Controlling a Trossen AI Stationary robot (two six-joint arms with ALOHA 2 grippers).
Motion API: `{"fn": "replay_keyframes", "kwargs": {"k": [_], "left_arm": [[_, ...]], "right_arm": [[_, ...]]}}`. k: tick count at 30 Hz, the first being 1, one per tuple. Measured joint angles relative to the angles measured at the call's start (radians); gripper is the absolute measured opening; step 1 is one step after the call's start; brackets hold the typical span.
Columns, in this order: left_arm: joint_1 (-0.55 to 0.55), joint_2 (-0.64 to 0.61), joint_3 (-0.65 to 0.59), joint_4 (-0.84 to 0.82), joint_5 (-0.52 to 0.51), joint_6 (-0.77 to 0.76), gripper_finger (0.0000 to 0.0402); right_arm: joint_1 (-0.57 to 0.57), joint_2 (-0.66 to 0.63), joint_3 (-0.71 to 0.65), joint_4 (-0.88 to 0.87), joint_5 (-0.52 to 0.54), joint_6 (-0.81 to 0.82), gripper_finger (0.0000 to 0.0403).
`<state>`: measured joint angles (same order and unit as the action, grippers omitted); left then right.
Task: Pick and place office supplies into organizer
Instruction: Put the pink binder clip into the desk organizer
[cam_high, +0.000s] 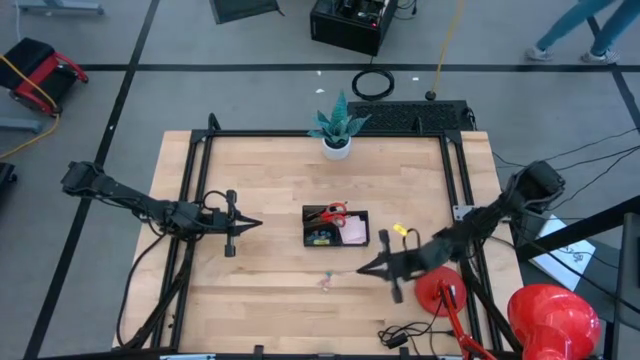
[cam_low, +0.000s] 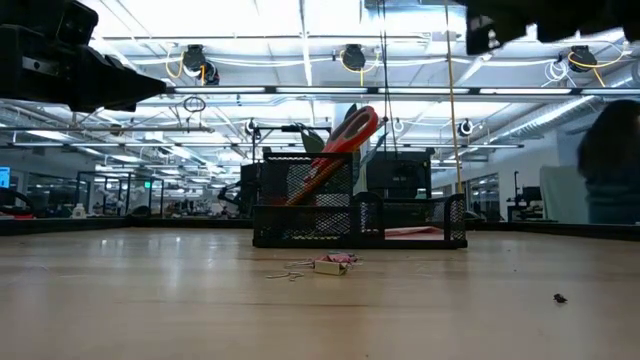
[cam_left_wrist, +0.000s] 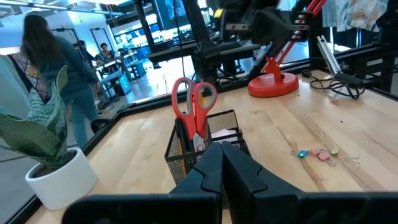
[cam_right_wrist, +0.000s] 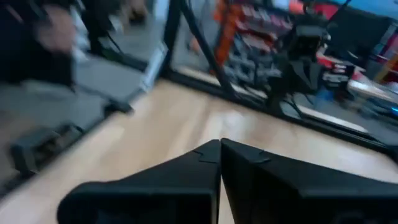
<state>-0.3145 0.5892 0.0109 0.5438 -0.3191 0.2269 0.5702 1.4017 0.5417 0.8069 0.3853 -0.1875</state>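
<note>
The black mesh organizer (cam_high: 335, 227) stands at the table's middle. The red-handled scissors (cam_left_wrist: 194, 106) stand upright in it, handles up, and a pink sticky-note pad (cam_high: 353, 230) lies in its right part. A cluster of small clips (cam_high: 326, 282) lies on the wood nearer the front edge, and a tiny yellow tag sits on my right arm. My left gripper (cam_high: 258, 224) hovers shut and empty to the left of the organizer, pointing at it. My right gripper (cam_high: 362, 268) hangs shut and empty above the table, just right of the clips.
A white plant pot (cam_high: 337, 147) stands at the far edge. The red lamp's base (cam_high: 440, 290) sits at the front right beside my right arm, its head (cam_high: 553, 320) off the corner. A black cable (cam_high: 400, 337) lies near the front edge. People move in the room beyond.
</note>
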Motion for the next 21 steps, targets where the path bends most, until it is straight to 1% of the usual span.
{"fn": "replay_keyframes", "kwargs": {"k": [2,3,7,10,12,17,21], "left_arm": [[0.0,0.0,0.0,0.002,0.0,0.0,0.0006],[0.0,0.0,0.0,0.002,0.0,0.0,0.0006],[0.0,0.0,0.0,0.002,-0.001,0.004,0.0006],[0.0,0.0,0.0,0.003,-0.002,0.012,0.0006],[0.0,0.0,0.0,0.003,-0.005,0.015,0.0006],[0.0,0.0,0.0,0.003,-0.006,0.023,0.0006],[0.0,0.0,0.0,0.004,-0.006,0.013,0.0006]], "right_arm": [[-0.02,-0.026,-0.082,0.124,-0.049,0.024,0.0001],[-0.027,-0.037,-0.118,0.165,-0.049,0.034,0.0001],[-0.067,-0.058,-0.237,0.215,-0.048,0.094,0.0001],[-0.096,-0.06,-0.297,0.316,-0.05,0.14,0.0001],[-0.114,-0.06,-0.322,0.358,-0.076,0.152,0.0001],[-0.171,-0.06,-0.339,0.437,-0.232,0.121,0.0001],[-0.27,-0.06,-0.34,0.44,-0.306,0.117,0.0001]]}}
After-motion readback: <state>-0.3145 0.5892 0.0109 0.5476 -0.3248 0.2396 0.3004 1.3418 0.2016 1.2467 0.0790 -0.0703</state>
